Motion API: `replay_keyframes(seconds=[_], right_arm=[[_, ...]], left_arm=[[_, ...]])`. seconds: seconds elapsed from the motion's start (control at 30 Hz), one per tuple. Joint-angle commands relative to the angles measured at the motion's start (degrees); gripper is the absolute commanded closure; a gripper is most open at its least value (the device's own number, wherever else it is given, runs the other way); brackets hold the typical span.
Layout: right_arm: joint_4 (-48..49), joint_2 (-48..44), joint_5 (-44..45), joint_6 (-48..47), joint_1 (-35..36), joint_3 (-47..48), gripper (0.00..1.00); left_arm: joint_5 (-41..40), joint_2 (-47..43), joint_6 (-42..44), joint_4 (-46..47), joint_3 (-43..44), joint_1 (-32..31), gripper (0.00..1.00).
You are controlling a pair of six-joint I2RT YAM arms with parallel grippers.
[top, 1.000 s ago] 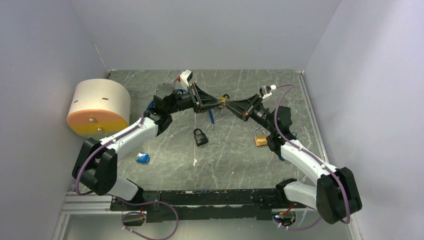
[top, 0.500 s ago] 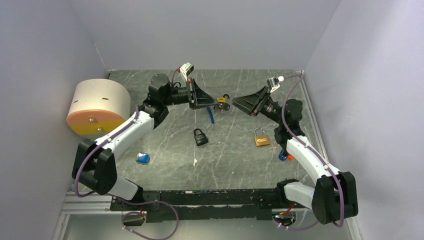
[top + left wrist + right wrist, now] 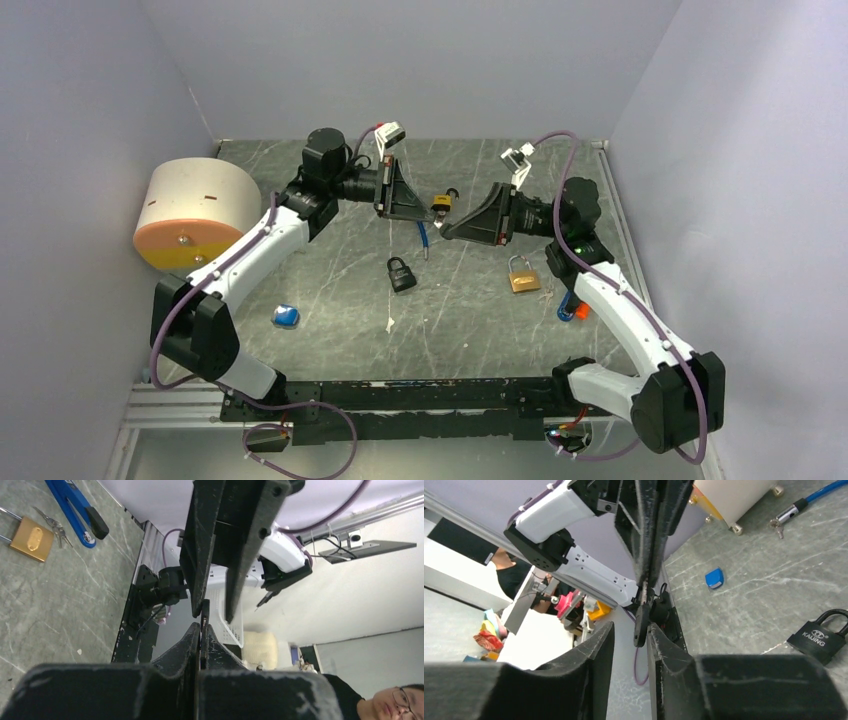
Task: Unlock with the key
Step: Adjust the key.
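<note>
My left gripper [image 3: 430, 207] is raised over the far middle of the table and is shut on a small brass padlock [image 3: 441, 203] with a black shackle. In the left wrist view the jaws [image 3: 202, 628] pinch it edge-on as a thin dark strip. A black key head [image 3: 641, 622] sticks out from the lock. My right gripper [image 3: 446, 230] faces the left one just below the lock. Its jaws [image 3: 630, 630] are open around the key head, which lies against the right-hand finger [image 3: 659, 640].
On the table lie a black padlock [image 3: 401, 274], a larger brass padlock [image 3: 521, 277] with keys, a blue cable lock [image 3: 424, 236] and a small blue object [image 3: 286, 317]. A cream and orange drum [image 3: 197, 213] stands at the left wall. An orange item [image 3: 580, 310] lies by the right arm.
My right gripper drew back to the right from the held lock, then came back in lower, with open jaws, to the key. The left gripper rose slightly, still holding the lock.
</note>
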Motion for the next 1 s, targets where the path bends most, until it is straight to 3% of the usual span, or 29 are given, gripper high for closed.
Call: replay_keyframes(seconds=[0.0, 0.07, 0.23, 0.37, 0.57, 0.63, 0.73, 0.8, 0.87, 0.97], right_arm=[[1.35, 1.25, -3.19, -0.89, 0.14, 2.48, 0.75], [1.66, 1.67, -3.65, -0.90, 0.51, 2.63, 0.79], [-1.29, 2.92, -3.19, -3.23, 1.83, 3.74, 0.72], [2.63, 3.90, -3.36, -0.52, 2.10, 3.24, 0.76], [4.25, 4.27, -5.26, -0.29, 2.68, 2.47, 1.00], [1.43, 3.88, -3.85, -2.56, 2.69, 2.34, 1.00], [-3.30, 2.70, 1.65, -6.54, 2.66, 1.54, 1.00], [-2.97, 1.08, 7.03, -7.16, 2.60, -0.95, 1.00], [-1.18, -0.24, 10.96, -6.49, 2.46, -4.19, 1.00], [-3.64, -1.91, 16.00, -7.91, 2.05, -7.16, 1.00]], left_arm=[[4.20, 0.48, 5.18, -3.59, 3.48, -0.02, 0.98], [4.21, 0.89, 5.34, -3.95, 3.79, -0.04, 0.97], [4.22, 1.28, 3.72, -1.55, 3.48, -0.02, 0.98], [4.35, 1.44, 5.00, -3.49, 3.87, -0.06, 0.97], [3.09, 1.70, 4.49, -4.09, 4.93, 0.06, 0.97], [1.40, 1.54, 4.64, -5.16, 5.34, 0.39, 0.84], [-4.73, 0.06, 7.30, -9.59, 5.30, 2.01, 0.41], [-15.07, -2.44, 13.26, -21.38, 6.21, 3.00, 0.09], [-29.03, -4.87, 19.98, -32.58, 8.37, 3.01, 0.06], [-46.84, -7.06, 22.67, -42.69, 9.84, 3.09, 0.05]])
